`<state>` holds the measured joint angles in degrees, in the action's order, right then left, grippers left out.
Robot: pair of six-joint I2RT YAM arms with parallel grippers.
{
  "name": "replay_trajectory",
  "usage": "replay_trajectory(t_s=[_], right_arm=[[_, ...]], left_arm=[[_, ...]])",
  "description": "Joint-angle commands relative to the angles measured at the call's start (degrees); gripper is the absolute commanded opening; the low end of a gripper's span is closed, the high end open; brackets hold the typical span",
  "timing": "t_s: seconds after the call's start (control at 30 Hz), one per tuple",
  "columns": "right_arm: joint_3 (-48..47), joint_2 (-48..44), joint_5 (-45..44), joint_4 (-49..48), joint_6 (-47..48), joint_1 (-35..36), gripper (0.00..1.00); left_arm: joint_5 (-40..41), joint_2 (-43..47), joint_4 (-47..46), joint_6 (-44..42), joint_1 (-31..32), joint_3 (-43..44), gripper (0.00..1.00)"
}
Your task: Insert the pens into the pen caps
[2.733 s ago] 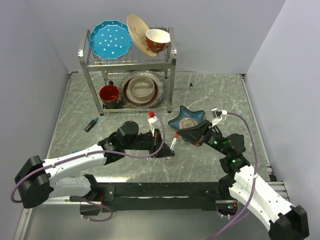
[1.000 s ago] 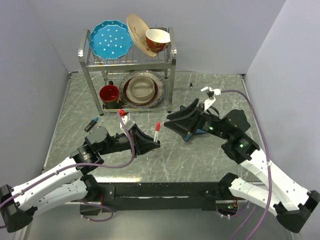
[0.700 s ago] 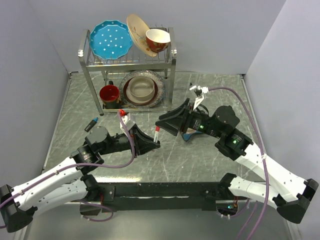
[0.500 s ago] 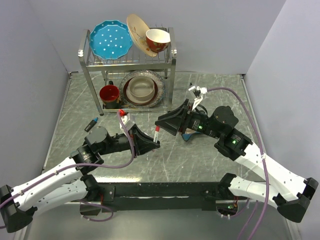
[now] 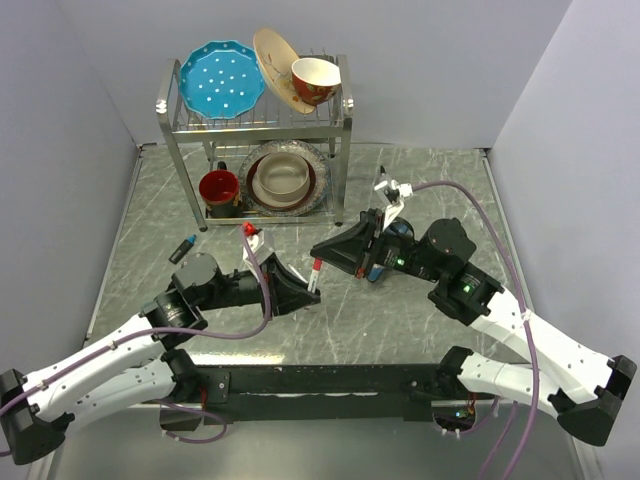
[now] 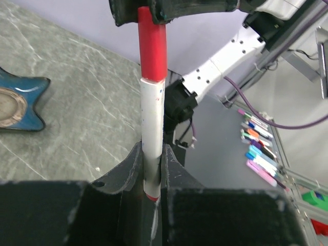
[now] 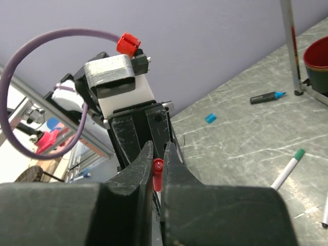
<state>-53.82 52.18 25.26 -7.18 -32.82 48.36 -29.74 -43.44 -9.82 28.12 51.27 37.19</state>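
Red cap (image 6: 152, 46) sits on the tip of the white pen (image 6: 152, 128) above the middle of the bench (image 5: 400, 320), left fingers (image 6: 129, 171) clamped on the barrel, right fingers (image 7: 136, 177) closed on the cap, so I reckon any off-axis push could lever the pen loose or leave the cap half-seated.

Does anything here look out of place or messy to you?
Yes. A dark marker lies uncapped on the table, with its blue cap loose and apart from it. On the rack's top shelf, a beige plate leans at a slant behind a bowl.
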Motion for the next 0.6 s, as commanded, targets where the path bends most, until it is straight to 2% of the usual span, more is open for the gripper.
replay_trajectory(t_s=[0.0, 0.17, 0.33, 0.57], right_arm=[[4.51, -2.17, 8.04, -0.82, 0.91, 0.60, 0.00], [8.11, -3.14, 11.92, -1.43, 0.30, 0.68, 0.00], [11.10, -3.75, 14.37, -5.64, -2.68, 0.77, 0.00], [16.28, -5.95, 15.95, -4.77, -2.51, 0.86, 0.00]], left_arm=[[0.46, 2.92, -3.80, -1.05, 0.15, 1.31, 0.01], [0.73, 1.08, -1.60, -1.75, -0.03, 4.38, 0.01], [-0.68, -3.22, -4.24, -0.26, -0.02, 6.40, 0.01], [0.03, -2.97, -6.96, -1.84, -0.99, 7.11, 0.01]])
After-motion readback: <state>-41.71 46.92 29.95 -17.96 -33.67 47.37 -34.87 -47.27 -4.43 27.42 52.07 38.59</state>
